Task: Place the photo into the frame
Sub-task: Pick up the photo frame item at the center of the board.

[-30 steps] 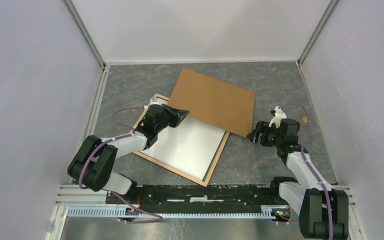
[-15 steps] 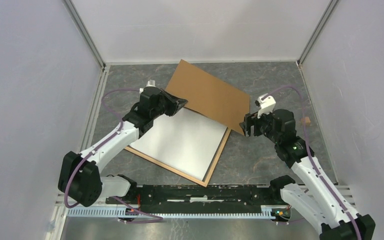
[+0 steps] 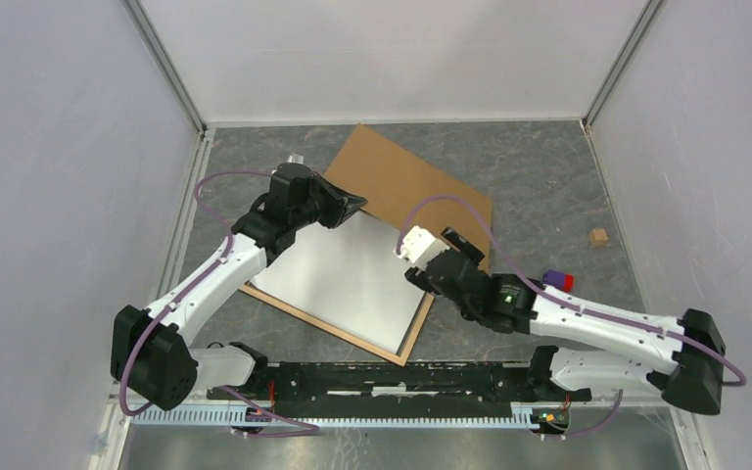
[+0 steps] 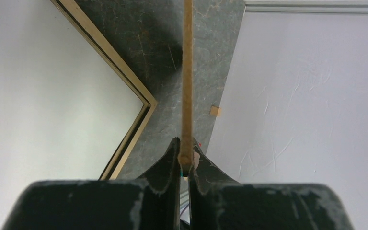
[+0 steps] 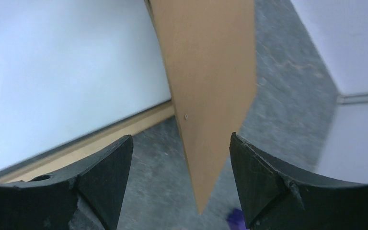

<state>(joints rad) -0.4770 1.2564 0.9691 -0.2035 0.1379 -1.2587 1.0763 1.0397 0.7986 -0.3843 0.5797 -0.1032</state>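
The photo (image 3: 348,269) lies white back up inside the frame (image 3: 352,339), whose tan rails show round it. My left gripper (image 3: 351,204) is shut on the left corner of the brown backing board (image 3: 411,186), which slopes above the frame's far side. In the left wrist view the board (image 4: 187,72) runs edge-on out of the shut gripper (image 4: 186,160), beside the frame corner (image 4: 143,103). My right gripper (image 3: 441,257) stands open by the board's near corner. In the right wrist view that board corner (image 5: 206,96) points down between the open gripper's (image 5: 181,158) fingers without touching them, over the grey table beside the frame.
A small tan cube (image 3: 598,236) lies near the right wall, also seen in the left wrist view as a tan cube (image 4: 215,111). A purple and red object (image 3: 556,281) sits behind the right forearm. White enclosure walls stand on three sides.
My right arm has swung left and risen higher over the table, bringing its open gripper to the board's near corner. My left arm has shifted slightly back, still holding the board.
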